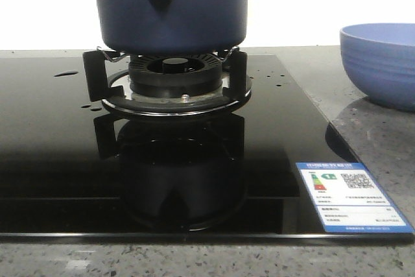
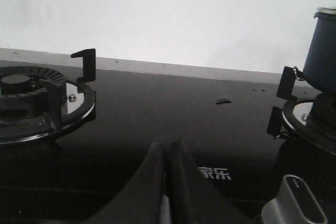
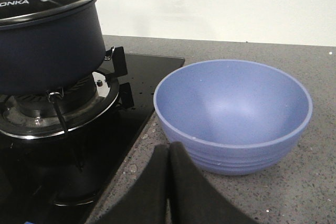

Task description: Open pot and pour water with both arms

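The dark navy pot (image 1: 175, 11) stands on the burner stand (image 1: 172, 82) of a black glass hob, its handle socket with the round hole facing the camera. The right wrist view shows the pot (image 3: 47, 45) with a glass lid (image 3: 44, 1) on it. The left wrist view shows only the pot's side (image 2: 321, 51) and a sliver of the lid's rim. My left gripper (image 2: 167, 148) is shut and empty, low over the hob between two burners. My right gripper (image 3: 169, 150) is shut and empty, over the counter just in front of the periwinkle-blue bowl (image 3: 233, 114). Neither gripper shows in the front view.
The ribbed blue bowl (image 1: 379, 63) sits on the grey stone counter right of the hob. A second burner (image 2: 31, 98) lies to the left. A control knob (image 2: 296, 203) sits near the left gripper. Water drops (image 2: 223, 100) dot the glass. An energy label (image 1: 350, 202) is at the hob's front right.
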`<state>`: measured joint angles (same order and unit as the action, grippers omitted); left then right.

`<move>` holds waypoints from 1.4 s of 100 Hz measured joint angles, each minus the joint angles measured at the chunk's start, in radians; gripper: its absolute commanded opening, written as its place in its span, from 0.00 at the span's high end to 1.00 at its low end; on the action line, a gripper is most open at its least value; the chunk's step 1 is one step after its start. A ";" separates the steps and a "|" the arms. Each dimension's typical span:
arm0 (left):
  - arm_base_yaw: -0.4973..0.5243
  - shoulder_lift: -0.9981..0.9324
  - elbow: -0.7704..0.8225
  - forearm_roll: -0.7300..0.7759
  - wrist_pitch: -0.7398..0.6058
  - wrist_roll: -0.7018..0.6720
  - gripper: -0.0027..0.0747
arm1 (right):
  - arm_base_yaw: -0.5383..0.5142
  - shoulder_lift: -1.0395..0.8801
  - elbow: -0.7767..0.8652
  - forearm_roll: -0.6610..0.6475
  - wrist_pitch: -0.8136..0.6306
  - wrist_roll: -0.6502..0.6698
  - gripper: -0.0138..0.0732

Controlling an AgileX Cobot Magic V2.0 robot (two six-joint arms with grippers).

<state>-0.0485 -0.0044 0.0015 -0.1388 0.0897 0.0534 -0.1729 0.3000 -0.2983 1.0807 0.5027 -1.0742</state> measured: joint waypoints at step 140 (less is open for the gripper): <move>0.000 0.000 0.000 -0.002 0.000 -0.004 0.99 | 0.143 -0.071 0.198 -1.177 -0.503 1.166 0.91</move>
<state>-0.0485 -0.0044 0.0015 -0.1409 0.0897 0.0497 -0.0294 0.2295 -0.0999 -0.0963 0.0000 0.0918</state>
